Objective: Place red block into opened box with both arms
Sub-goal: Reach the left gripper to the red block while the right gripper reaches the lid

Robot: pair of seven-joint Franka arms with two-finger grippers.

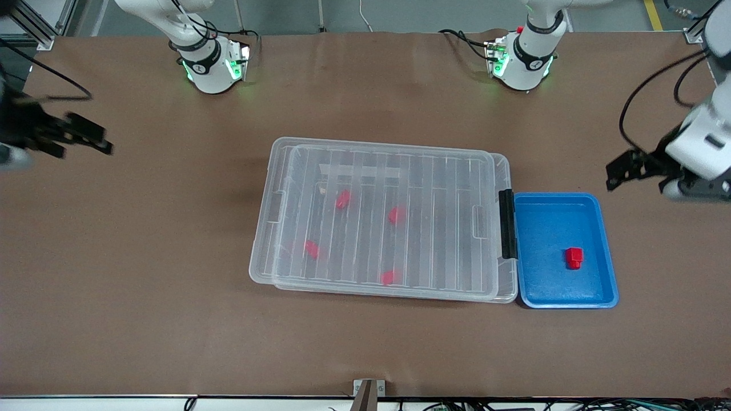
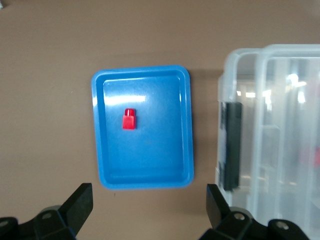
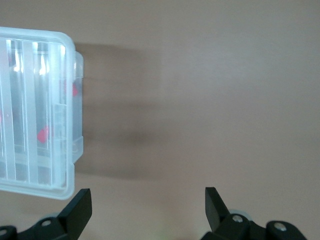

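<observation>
Right now, working from the camera's edge of the table upward, I see the red block [image 1: 574, 257] first: it lies alone in the blue tray [image 1: 605, 299], which sits just beside the latched short end of the box [image 1: 274, 171], toward the left arm's end of the table. The box sits mid-table with its ribbed lid [image 1: 434, 171] on top and the black latch [image 1: 507, 224] facing the tray; four hazier red blocks [image 1: 342, 199] show through the clear plastic.

Higher up, my left gripper [image 1: 628, 168] hangs in the air over bare table past the tray, jaws spread wide and holding nothing; its wrist view looks straight down on tray and latch. My right gripper [image 1: 85, 137] hovers over bare table toward the right arm's end, also wide open and empty.

As I judge it, nothing is started: the lid must come off first. I would send one arm to the latch, squarely and slowly so the light box does not slide, then bring the left gripper down centred over the tiny block, fingers clear of the tray wall.
</observation>
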